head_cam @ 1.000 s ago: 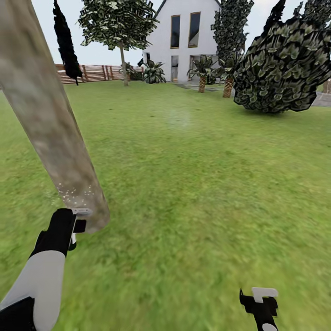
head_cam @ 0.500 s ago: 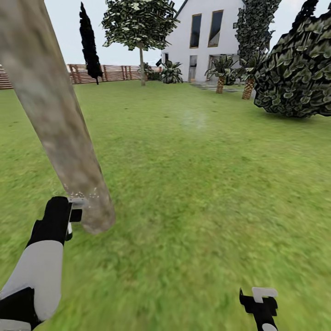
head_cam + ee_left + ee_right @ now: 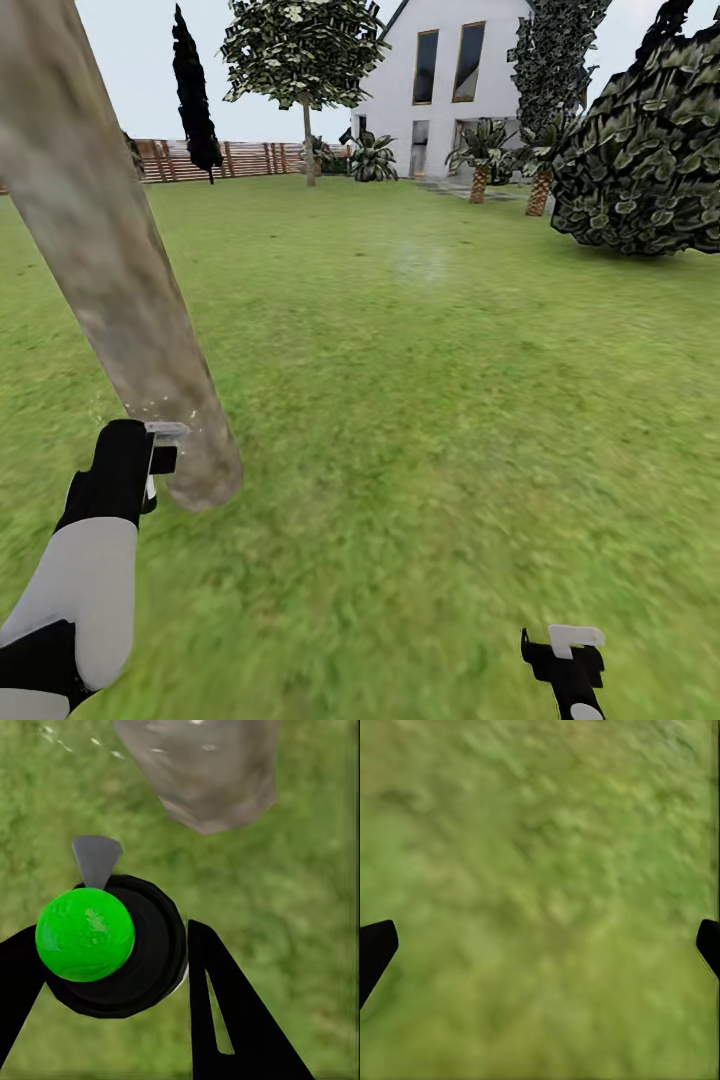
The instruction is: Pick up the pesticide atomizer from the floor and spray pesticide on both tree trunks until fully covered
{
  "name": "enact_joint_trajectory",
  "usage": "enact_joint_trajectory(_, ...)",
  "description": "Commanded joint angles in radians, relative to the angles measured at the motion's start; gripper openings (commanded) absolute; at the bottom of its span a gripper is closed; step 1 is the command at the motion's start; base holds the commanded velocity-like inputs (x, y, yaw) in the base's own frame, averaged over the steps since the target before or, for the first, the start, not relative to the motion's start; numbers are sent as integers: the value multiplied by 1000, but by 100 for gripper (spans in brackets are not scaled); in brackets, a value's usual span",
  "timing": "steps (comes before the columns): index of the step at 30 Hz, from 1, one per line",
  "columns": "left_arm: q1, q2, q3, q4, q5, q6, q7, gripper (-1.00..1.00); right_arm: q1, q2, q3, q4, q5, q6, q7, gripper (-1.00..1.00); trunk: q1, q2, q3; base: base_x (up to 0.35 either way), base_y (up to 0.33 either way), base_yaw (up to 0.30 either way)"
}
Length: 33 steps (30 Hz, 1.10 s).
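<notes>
**Atomizer up against the trunk**

Left gripper (image 3: 112, 967) pinching the pesticide atomizer (image 3: 112, 952), nozzle just beside the tree trunk (image 3: 120, 290) base, white pesticide specks (image 3: 160, 408) there. Right gripper (image 3: 540, 945) spread wide over grass (image 3: 450, 400).

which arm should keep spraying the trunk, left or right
Left. The left gripper is shut on the sprayer, right beside the tree trunk, where white specks already show. The right gripper is open and empty, low over the grass, away from the trunk.
</notes>
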Motion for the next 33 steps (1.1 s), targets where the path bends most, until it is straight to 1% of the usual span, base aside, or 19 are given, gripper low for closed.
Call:
enact_joint_trajectory(1, -1, 0, 1, -1, -12, 3, -10, -100, 0, 0, 9, 0, -10, -3, -2, 100, 0, 0, -1, 0, -270, 0)
enact_joint_trajectory(7, -1, 0, 2, -1, -16, 3, -10, -100, 0, 0, 9, 0, -10, -3, -2, 100, 0, 0, -1, 44, -266, 0)
enact_joint_trajectory(18, -1, 1, 2, -1, -16, 4, -10, -100, 0, 0, 9, -1, -10, -3, -2, 100, 0, 0, -1, 229, -192, 26)
enact_joint_trajectory(25, 2, 3, 8, -1, -17, 1, -6, -100, 0, 1, 9, -1, -10, -3, -2, 100, 0, 0, -1, 237, -185, 251)
enact_joint_trajectory(28, 4, 17, 12, -1, -17, -1, -3, -100, 0, 1, 9, -1, -10, -3, -2, 100, 0, 0, -1, 215, -201, 278)
enact_joint_trajectory(30, 7, 21, 12, 0, -14, -2, -4, -100, 0, 1, 9, -1, -10, -3, -2, 100, 0, 0, -1, 170, -227, 278)
enact_joint_trajectory(32, 46, 22, 13, 3, -8, -3, -5, -100, 0, 1, 9, -1, -10, -3, -2, 100, 0, 0, -1, 126, -249, 278)
enact_joint_trajectory(33, 57, 22, 13, 6, -7, -3, -5, -100, 0, 1, 9, -1, -10, -3, -2, 100, 0, 0, -1, 103, -258, 278)
